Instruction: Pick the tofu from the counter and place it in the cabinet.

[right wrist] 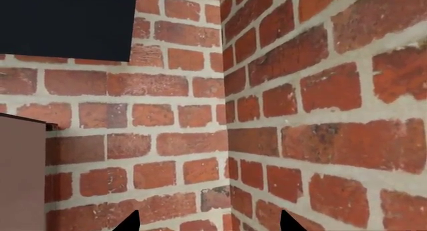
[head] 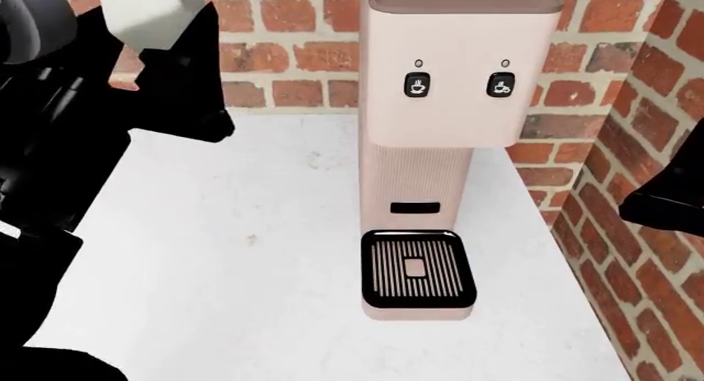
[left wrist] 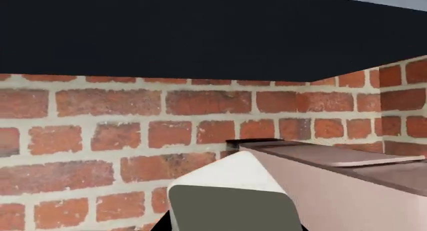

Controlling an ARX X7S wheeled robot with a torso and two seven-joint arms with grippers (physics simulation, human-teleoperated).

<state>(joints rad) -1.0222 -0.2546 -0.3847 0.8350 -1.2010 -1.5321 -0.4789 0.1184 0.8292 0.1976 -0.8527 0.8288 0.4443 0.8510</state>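
The brick wall (head: pixel 297 63) is seen behind the coffee machine and again along its far side, where the two faces meet in a corner, shown closely in the right wrist view (right wrist: pixel 227 141). A dark panel (left wrist: pixel 200 36) is seen above the brickwork, higher than the top of the coffee machine.

The worktop (head: pixel 242 257) is a broad white surface with faint specks; the coffee machine stands on it, close to the corner.

The coffee machine (head: pixel 440 109) is tall and pink, upright, with two round cup buttons on its front and a black ribbed drip tray (head: pixel 418 268) at its foot. Its flat top is seen in the left wrist view (left wrist: pixel 347 161).

The left arm (head: pixel 66 150) is recorded as a large black mass raised beside the coffee machine, on the side away from the corner. The left gripper (head: pixel 165 35) is held up at about the level of the coffee machine's top, and its fingers (head: pixel 204 84) are clamped around the tofu.

The right gripper (head: pixel 665 195) is partly visible past the coffee machine, against the side wall. Only two dark tips are seen in its wrist view; whether they are open or closed cannot be told.

The tofu (head: pixel 148 10) is an off-white block, lifted clear of the worktop in the left gripper, and it is seen in the left wrist view (left wrist: pixel 230 201) just beside the coffee machine's upper edge.
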